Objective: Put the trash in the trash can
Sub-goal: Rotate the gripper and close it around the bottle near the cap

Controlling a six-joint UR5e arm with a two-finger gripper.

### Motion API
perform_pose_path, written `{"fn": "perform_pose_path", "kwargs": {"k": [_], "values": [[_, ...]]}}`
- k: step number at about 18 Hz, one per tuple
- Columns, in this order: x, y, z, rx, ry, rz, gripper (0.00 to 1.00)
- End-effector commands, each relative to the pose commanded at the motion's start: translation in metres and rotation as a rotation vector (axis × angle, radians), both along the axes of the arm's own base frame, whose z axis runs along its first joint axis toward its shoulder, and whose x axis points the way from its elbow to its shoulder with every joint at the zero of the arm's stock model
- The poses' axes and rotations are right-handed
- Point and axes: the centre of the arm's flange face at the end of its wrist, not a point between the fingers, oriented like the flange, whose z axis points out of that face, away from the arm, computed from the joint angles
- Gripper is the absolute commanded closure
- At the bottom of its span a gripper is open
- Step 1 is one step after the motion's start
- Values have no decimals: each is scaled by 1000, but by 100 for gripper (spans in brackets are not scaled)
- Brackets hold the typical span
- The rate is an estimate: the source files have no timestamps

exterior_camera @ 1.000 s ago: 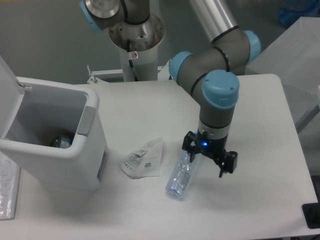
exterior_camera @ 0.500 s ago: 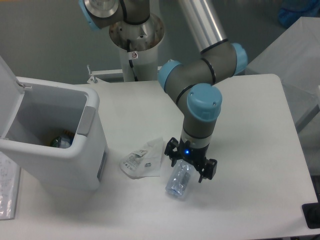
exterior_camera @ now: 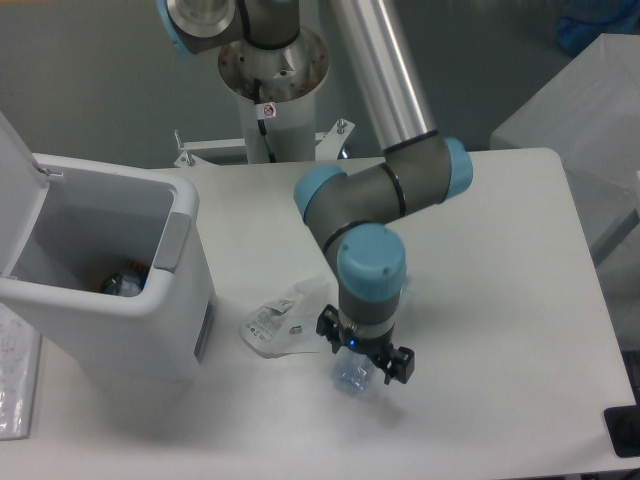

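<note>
The clear crushed plastic bottle [exterior_camera: 352,378] lies on the white table, mostly hidden under my gripper [exterior_camera: 362,362]; only its lower end shows. My gripper points straight down over it with its fingers apart on either side. The crumpled white printed wrapper [exterior_camera: 283,322] lies flat just left of the gripper. The tall white trash can [exterior_camera: 115,300] stands at the left with its lid open; some items lie at its bottom.
The arm's base column [exterior_camera: 270,80] stands at the table's back edge. A grey covered surface [exterior_camera: 585,110] lies beyond the right edge. A flat clear packet [exterior_camera: 15,385] lies at the far left by the can.
My gripper has moved left and down, from beside the bottle's upper end to directly over the bottle, now covering most of it. The bottle, wrapper and can have not moved.
</note>
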Motion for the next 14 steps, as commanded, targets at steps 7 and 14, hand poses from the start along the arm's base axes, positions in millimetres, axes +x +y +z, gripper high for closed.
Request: {"fn": "perform_pose_path", "kwargs": {"k": [7, 14], "values": [[13, 6, -17, -80, 4, 10, 0], [14, 11, -36, -135, 47, 25, 0]]}}
